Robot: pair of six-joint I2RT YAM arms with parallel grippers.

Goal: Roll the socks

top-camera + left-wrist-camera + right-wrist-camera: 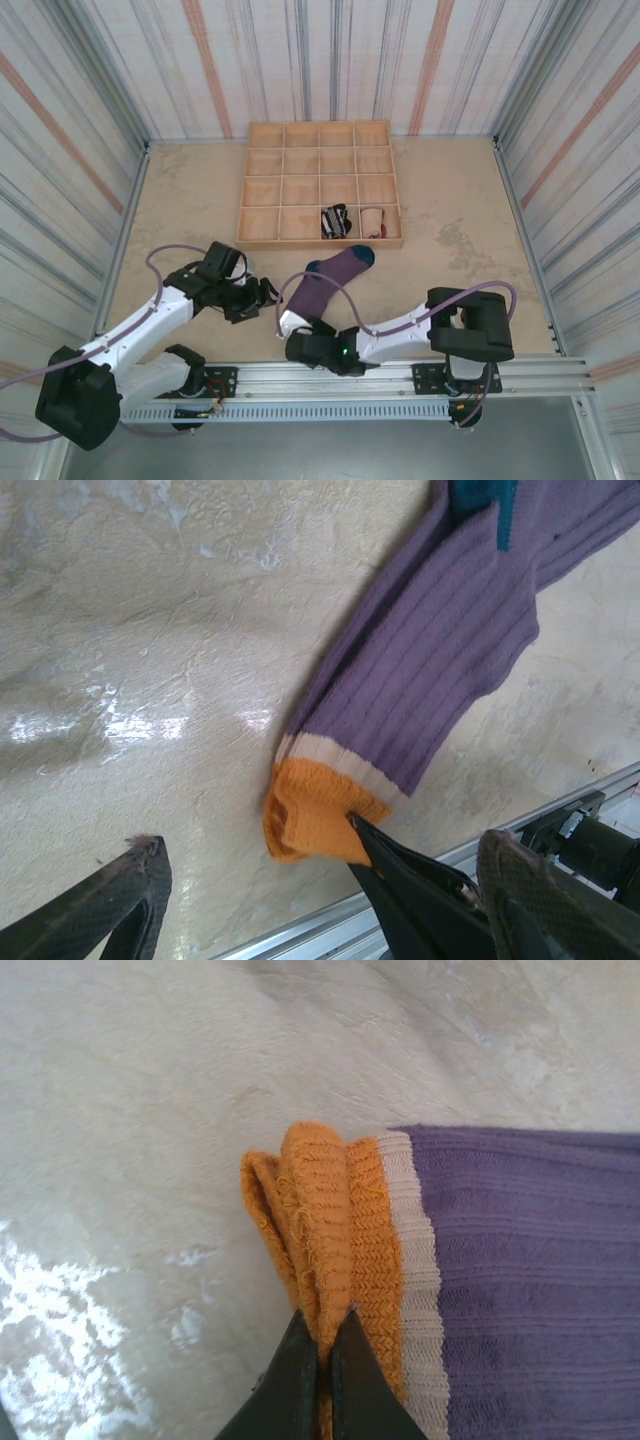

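Between tips of your right claw [325,1332]: orange cuff [320,1210] of purple sock [520,1270], pinched; rolling is only beginning. Left claw [262,296] is hanging spread just beside. Next, you're probably turning cuff toeward.

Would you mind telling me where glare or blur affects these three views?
Left wrist view: bright glare patches on the table, and the fingers of the left gripper are out of focus. Right wrist view: glare at lower left, the purple sock knit sharp. Top external view: even light, faint shadows beside the arms.
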